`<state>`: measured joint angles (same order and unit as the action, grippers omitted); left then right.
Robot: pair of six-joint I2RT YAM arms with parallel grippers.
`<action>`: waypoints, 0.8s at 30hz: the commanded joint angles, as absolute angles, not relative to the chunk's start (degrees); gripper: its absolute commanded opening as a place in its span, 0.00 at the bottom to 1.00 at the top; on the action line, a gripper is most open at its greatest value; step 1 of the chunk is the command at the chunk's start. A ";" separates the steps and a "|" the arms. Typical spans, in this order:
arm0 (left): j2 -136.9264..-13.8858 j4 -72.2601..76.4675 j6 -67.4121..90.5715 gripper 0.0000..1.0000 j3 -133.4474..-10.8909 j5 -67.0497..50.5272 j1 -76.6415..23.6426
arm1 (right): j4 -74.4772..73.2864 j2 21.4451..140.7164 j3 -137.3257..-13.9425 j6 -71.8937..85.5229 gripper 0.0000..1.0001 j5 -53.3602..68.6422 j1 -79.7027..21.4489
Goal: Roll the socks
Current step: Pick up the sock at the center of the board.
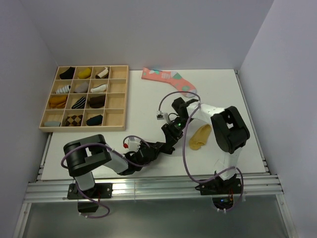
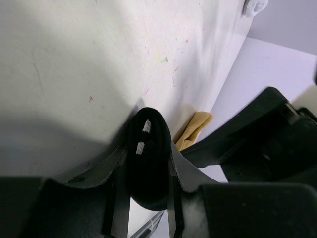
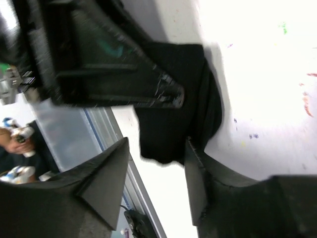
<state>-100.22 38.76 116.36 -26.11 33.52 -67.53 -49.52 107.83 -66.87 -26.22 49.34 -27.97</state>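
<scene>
**Black sock pinched by left gripper, right gripper open beside it**

Black sock (image 2: 148,183), marked with 2 white stripes, sits bunched between the fingers of the left gripper (image 2: 147,148), which are clamped against it on both sides; it lies on the white table (image 1: 237,99) near the front edge, between the 2 arms. From the right wrist, the same sock's edge reaches into the gap of the right gripper (image 3: 158,144), whose jaws stand apart and do not press it. Mustard sock (image 1: 200,137) lies flat just beside the right arm, loose and apart from both grippers. Further back, the pink sock (image 1: 166,78) rests near the far edge; the wooden tray (image 1: 115,101) at the far left holds rolled socks in its compartments.
</scene>
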 commanded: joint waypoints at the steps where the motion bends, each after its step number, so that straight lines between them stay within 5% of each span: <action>1: -100.90 35.32 120.60 0.00 -22.24 31.56 -65.92 | -49.04 102.05 -66.88 -25.31 0.58 46.59 -27.86; 14: -90.89 41.05 102.76 0.00 -18.37 26.11 -59.33 | -48.86 95.36 -68.55 -24.52 0.65 42.37 -23.56; 24: -72.87 26.04 82.91 0.00 -26.09 18.55 -43.46 | -51.24 92.20 -75.14 -25.05 0.65 39.20 -19.07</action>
<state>-76.86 31.48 92.53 -21.41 22.02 -48.99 -50.00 95.55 -71.75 -24.95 40.95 -20.05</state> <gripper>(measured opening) 0.318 0.645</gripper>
